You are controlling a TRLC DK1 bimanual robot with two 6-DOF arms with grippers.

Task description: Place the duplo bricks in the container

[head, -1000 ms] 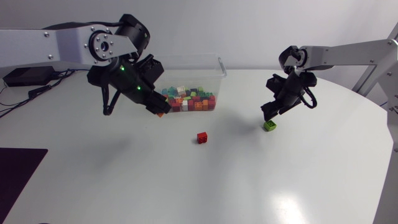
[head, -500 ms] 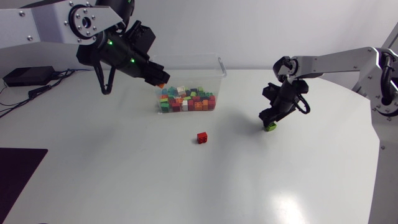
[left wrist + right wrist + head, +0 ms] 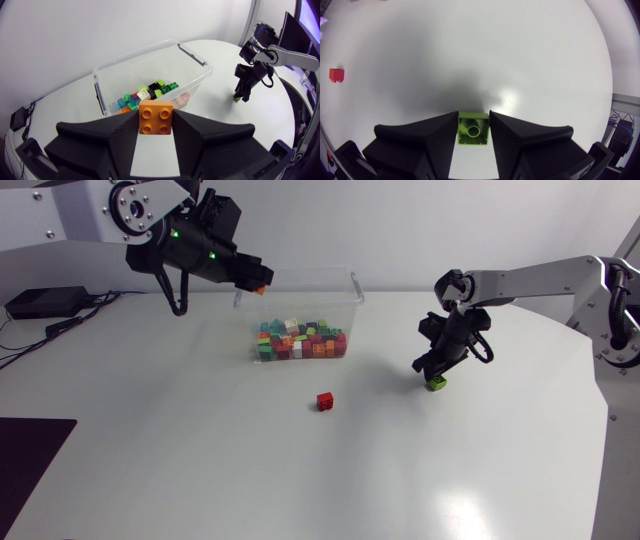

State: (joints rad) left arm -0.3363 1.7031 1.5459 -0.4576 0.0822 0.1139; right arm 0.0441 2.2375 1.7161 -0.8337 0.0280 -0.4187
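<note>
Orange brick (image 3: 155,116) hangs gripped in the left gripper (image 3: 256,281), near the container (image 3: 355,288) at the table's (image 3: 200,460) far edge. Right gripper (image 3: 473,120) clamps a green brick (image 3: 473,132) resting toward the right edge; a red brick (image 3: 325,401) lies mid-table.

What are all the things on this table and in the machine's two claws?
clear plastic container: one, see-through, far side of the table
heap of small plastic bricks: many, mixed colours, inside the container
red plastic brick: one, red, loose on the table in front of the container
orange studded brick: one, orange, held in the air near the container's left end
lime green brick: one, green, on the table to the right
white table: one, white, under everything
left gripper: one, black, shut on the orange studded brick
right gripper: one, black, shut on the lime green brick
</note>
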